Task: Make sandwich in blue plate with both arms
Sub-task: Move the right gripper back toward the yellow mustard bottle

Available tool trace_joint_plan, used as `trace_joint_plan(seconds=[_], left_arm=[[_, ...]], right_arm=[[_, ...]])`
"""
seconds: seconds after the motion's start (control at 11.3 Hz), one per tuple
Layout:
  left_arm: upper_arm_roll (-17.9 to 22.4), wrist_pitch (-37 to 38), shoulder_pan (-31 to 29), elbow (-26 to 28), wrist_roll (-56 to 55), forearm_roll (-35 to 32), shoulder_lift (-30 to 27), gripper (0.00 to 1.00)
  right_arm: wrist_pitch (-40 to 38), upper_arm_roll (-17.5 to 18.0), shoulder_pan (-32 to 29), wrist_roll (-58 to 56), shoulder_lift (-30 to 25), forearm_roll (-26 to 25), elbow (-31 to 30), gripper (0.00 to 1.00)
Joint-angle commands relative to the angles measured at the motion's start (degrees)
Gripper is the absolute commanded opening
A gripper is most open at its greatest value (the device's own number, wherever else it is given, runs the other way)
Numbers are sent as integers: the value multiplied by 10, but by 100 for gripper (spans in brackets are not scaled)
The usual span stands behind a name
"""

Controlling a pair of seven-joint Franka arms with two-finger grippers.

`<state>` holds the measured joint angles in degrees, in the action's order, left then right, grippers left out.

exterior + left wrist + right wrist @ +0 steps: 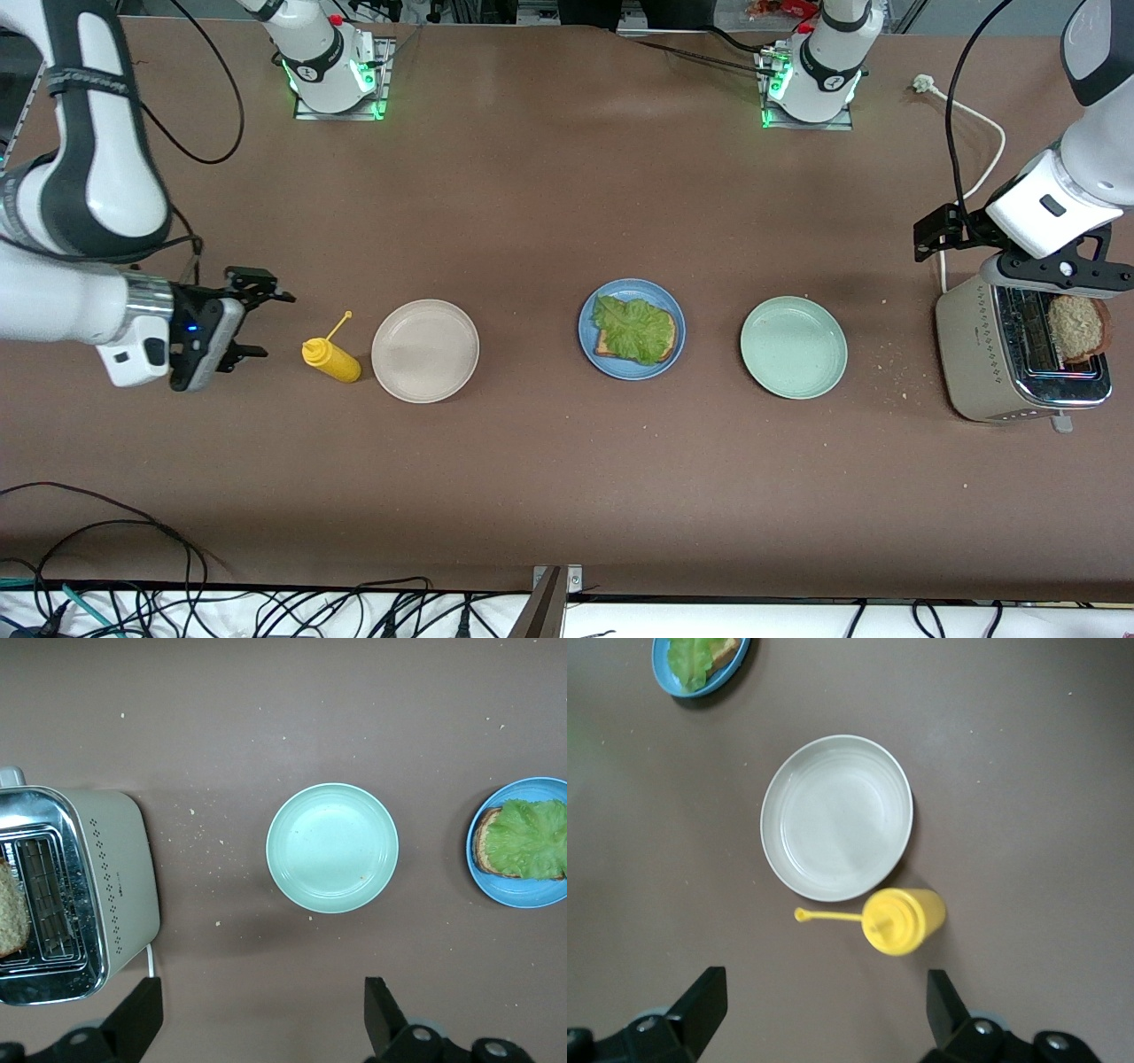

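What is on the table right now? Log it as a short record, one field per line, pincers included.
blue plate: mid-table, holds one bread slice topped with lettuce; no top slice yet
pale green plate: bare, between the blue plate and the toaster
toaster: at the left arm's end, second bread slice standing in its slot
off-white plate: bare
mustard bottle: on its side, beside the off-white plate
left pincer: open, near the toaster
right pincer: open, beside the mustard bottle

Front high overview; wrists look down, sharing blue plate [631,330].
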<state>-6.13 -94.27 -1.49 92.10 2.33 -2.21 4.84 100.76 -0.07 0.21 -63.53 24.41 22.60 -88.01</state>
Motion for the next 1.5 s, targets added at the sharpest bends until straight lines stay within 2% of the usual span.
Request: trace_joint_plan(seconds=[0.0,0.27,0.53,0.8,1.06,1.24,1.42], left_arm=[[-3,13,-3,-3,-5,-10,0,100],[-4,15,-2,-3,-7,-10,0,100],[-4,16,-2,-3,-4,-10,0,100],[-4,16,-3,-3,-2,-10,0,100],[-4,16,-3,-4,-1,-10,0,100],[-4,16,-3,-5,-1,-10,0,100],[-3,16,-4,-5,-1,-10,0,100]], right_arm=[[-20,-9,-27,-115,12,31,-5,100],[-29,-10,-75,-253,63,106,-4,100],[-29,-10,-102,-379,109,158,-3,100],[-29,-10,-118,-491,161,236,-1,100],[-29,-10,-121,-563,206,288,19,100],[-29,-6,-121,-584,221,293,20,100],[-29,-5,-118,-610,238,327,20,100]])
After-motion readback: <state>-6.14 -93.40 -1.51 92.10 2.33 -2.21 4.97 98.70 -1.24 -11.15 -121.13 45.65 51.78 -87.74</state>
